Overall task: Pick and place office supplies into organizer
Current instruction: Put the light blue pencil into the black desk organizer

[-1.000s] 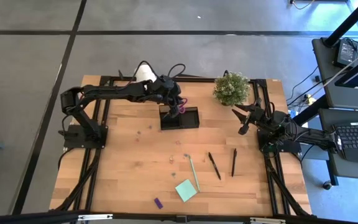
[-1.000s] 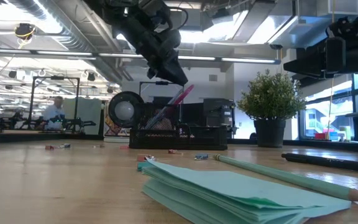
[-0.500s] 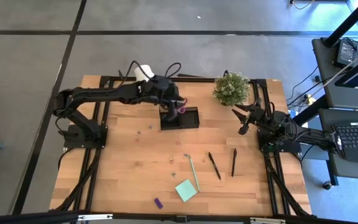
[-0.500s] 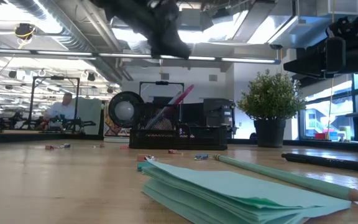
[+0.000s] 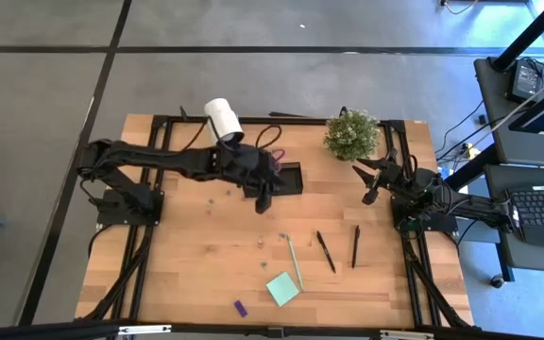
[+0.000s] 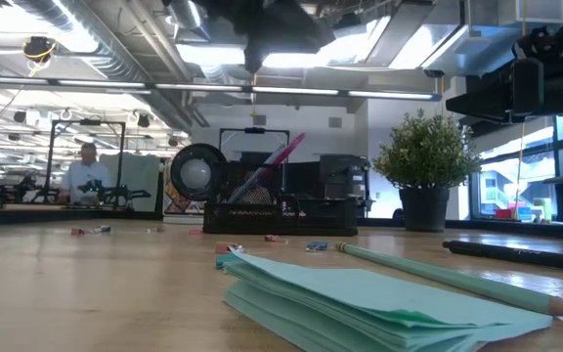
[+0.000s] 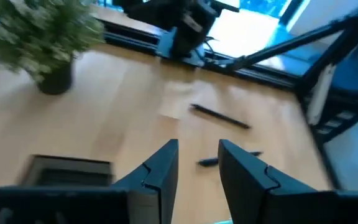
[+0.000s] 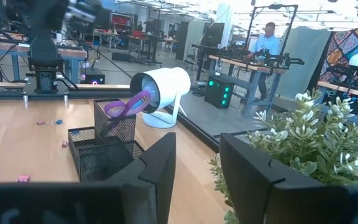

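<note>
One item, the purple-handled scissors (image 8: 127, 104), now stands in the black mesh organizer (image 5: 279, 178), and the left claw (image 7: 197, 163) has lifted clear and swung toward the front of the wooden bench (image 5: 196, 255), fingers parted and empty, so the pens and mint-green sticky pad (image 5: 282, 289) remain; the right claw (image 8: 196, 163) waits half open, empty, beside the plant (image 5: 351, 134)

Purple-handled scissors (image 8: 128, 104) in a black mesh organizer (image 8: 104, 154); mint-green sticky pad (image 5: 282, 288).

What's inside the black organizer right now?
The purple-handled scissors stand in the organizer, in its taller mesh section, handles sticking out above the rim. The lower compartment's floor is hidden by its walls, so nothing else can be confirmed.
</note>
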You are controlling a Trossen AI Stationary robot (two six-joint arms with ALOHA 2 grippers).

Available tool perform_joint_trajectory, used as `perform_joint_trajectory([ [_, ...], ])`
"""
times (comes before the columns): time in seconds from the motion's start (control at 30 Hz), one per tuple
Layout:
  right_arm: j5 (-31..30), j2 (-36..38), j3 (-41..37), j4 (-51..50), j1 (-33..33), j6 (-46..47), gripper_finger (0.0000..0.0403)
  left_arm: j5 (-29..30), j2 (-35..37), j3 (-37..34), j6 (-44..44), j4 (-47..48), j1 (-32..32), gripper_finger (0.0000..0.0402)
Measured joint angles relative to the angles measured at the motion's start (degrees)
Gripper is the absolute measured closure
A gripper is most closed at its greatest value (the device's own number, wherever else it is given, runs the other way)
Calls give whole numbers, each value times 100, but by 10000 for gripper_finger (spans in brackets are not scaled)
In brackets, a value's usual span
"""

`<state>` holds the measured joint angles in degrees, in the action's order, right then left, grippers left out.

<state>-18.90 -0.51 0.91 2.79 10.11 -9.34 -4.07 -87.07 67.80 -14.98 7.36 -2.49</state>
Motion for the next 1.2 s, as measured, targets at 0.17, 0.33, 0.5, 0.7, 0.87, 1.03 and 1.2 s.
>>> perform_joint_trajectory([
  [0.17,0,-3,2,-2,0,1,274,409,-276,1,162,-466,577,299],
  [0.33,2,-9,0,-4,0,9,274,786,-705,3,-212,-750,830,302],
  [0.5,3,-9,1,-6,-2,15,274,951,-1171,3,-539,-811,929,302],
  [0.7,4,-9,2,-6,-2,15,274,794,-1914,202,-525,-1441,914,302],
  [0.87,2,-9,1,-6,-2,13,274,603,-2444,750,-410,-1286,923,302],
  [1.03,2,-9,2,-10,-1,24,274,604,-2757,1072,-363,-843,943,302],
  [1.2,4,-9,2,-7,-2,26,274,603,-2773,1083,-451,-201,1028,302],
])
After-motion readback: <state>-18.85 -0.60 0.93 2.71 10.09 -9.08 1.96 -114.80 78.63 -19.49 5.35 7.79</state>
